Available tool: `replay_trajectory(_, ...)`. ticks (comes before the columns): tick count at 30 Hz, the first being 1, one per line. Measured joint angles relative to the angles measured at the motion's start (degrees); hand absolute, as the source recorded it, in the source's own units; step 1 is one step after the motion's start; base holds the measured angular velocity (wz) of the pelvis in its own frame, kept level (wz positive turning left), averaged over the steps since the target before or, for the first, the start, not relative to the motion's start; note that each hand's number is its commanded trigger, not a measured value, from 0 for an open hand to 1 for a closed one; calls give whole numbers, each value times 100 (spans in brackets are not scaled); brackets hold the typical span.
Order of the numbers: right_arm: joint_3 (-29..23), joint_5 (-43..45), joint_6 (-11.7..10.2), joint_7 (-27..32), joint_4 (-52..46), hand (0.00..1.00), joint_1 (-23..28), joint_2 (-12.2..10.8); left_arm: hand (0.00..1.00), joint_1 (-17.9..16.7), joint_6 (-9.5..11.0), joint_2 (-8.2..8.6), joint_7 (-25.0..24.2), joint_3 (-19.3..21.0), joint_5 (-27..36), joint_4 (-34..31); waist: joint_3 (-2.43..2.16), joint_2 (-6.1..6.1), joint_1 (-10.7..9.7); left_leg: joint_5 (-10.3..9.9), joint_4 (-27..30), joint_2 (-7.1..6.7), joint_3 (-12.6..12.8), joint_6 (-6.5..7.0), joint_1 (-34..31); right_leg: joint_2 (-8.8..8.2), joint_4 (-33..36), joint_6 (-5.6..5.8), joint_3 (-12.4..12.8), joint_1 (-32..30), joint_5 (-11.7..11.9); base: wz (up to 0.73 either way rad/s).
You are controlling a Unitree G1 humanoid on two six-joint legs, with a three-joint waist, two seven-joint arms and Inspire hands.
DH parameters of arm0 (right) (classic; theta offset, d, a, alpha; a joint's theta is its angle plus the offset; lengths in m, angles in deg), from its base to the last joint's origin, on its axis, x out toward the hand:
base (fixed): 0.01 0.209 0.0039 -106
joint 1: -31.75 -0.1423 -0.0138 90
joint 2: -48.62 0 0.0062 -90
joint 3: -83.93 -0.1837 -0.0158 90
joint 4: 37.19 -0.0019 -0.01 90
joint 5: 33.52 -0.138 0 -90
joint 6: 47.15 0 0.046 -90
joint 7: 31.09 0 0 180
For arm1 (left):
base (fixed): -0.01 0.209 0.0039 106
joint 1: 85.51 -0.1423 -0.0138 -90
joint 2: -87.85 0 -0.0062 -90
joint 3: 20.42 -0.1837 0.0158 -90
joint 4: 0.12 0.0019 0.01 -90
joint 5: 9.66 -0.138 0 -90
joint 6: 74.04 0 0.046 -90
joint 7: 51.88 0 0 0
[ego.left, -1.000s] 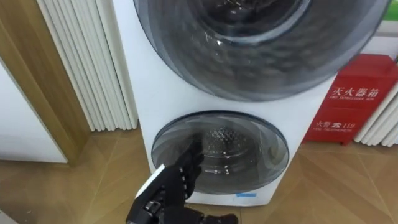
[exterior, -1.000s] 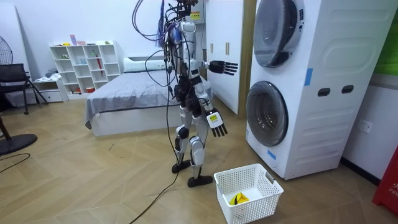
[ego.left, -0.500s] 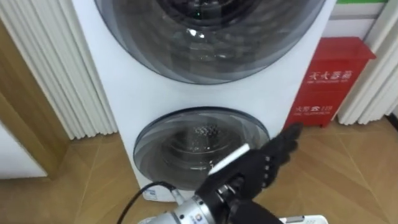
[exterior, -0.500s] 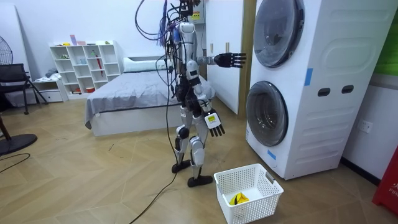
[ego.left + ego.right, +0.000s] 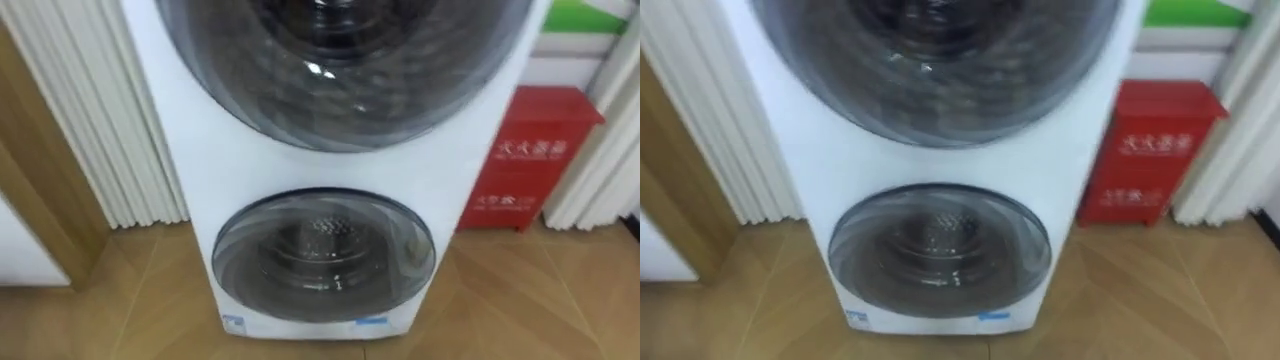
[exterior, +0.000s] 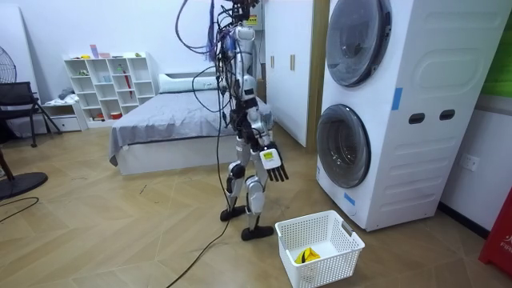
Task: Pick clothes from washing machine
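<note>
Slim humanoid in room view is showing white and silver-grey shells on torso and legs, with black joints in between. Feet are looking dark. Thick bundle of dark cables is hanging around head and shoulders. Right hand (image 6: 274, 162) is showing black fingers and a white back plate with a small yellow mark.
</note>
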Motion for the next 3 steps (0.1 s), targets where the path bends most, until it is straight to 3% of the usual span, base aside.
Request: replay_trajectory(3, -107, -150, 1, -216, 4, 0, -2, -49, 0, -83, 33, 64, 319, 385, 17, 532, 18, 32, 144, -3, -5, -19, -54, 0, 14, -15, -1, 8, 7, 22, -5, 2)
